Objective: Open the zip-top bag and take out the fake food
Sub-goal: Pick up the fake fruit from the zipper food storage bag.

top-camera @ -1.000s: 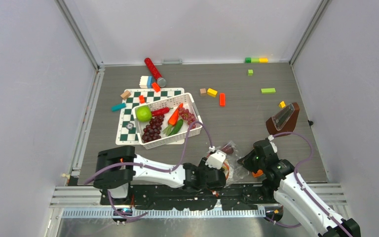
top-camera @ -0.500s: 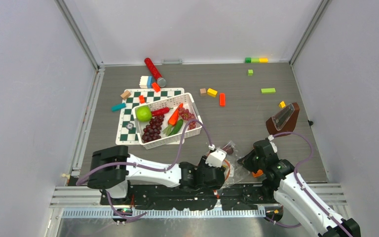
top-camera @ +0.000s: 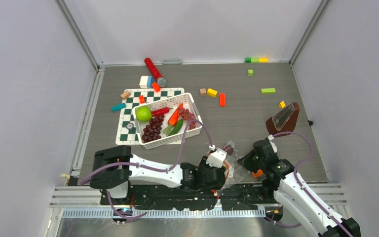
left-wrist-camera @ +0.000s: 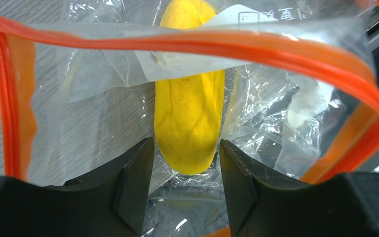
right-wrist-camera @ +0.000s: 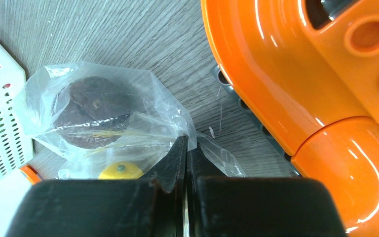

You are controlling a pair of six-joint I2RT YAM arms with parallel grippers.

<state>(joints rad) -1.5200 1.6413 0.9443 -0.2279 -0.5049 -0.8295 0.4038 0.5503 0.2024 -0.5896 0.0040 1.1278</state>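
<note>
The zip-top bag (top-camera: 231,159) lies at the table's near edge between my two grippers. In the left wrist view its orange zip strip (left-wrist-camera: 217,42) gapes wide. My left gripper (left-wrist-camera: 186,146) reaches into that mouth, open, its fingers (left-wrist-camera: 138,173) either side of the near end of a yellow oblong fake food piece (left-wrist-camera: 190,113), with small gaps showing. My right gripper (right-wrist-camera: 186,148) is shut on a clear fold of the bag (right-wrist-camera: 128,128). A dark brown round piece (right-wrist-camera: 91,111) also sits inside. More fake food fills the white basket (top-camera: 192,129).
The basket rests on a green chequered mat (top-camera: 128,129). Coloured blocks are scattered toward the back, with a red cylinder (top-camera: 154,70). A brown wedge stand (top-camera: 284,120) is at the right. A large orange plastic part (right-wrist-camera: 276,74) sits close beside my right gripper.
My left arm has shifted slightly toward the near edge, its gripper staying in the bag's mouth with the jaws about as wide as before. The right gripper has kept its hold.
</note>
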